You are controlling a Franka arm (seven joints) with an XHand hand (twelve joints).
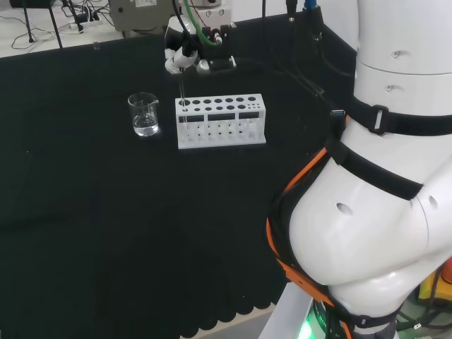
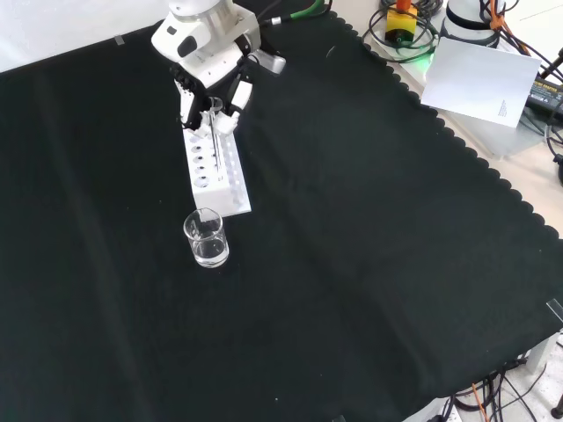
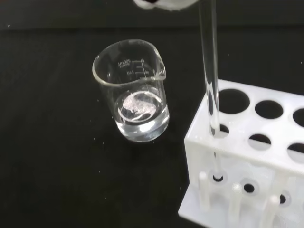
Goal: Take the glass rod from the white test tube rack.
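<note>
The white test tube rack (image 1: 220, 121) stands on the black cloth, also seen in the front view (image 2: 218, 176) and close up in the wrist view (image 3: 247, 156). A clear glass rod (image 3: 209, 61) stands upright in the rack's corner hole nearest the beaker, its lower end down inside the rack. The hand (image 1: 187, 53) hangs right above that end of the rack. In the front view the hand (image 2: 207, 75) has its fingers curled in on the rod's (image 2: 214, 132) top. The rod (image 1: 182, 88) shows as a thin line under the hand.
A small glass beaker (image 1: 144, 114) with a little clear liquid stands just beside the rack's rod end, also seen in the front view (image 2: 206, 237) and the wrist view (image 3: 135, 90). Cables and equipment lie beyond the cloth's far edge (image 1: 127, 18). The arm's white links (image 1: 381, 176) stand at the right.
</note>
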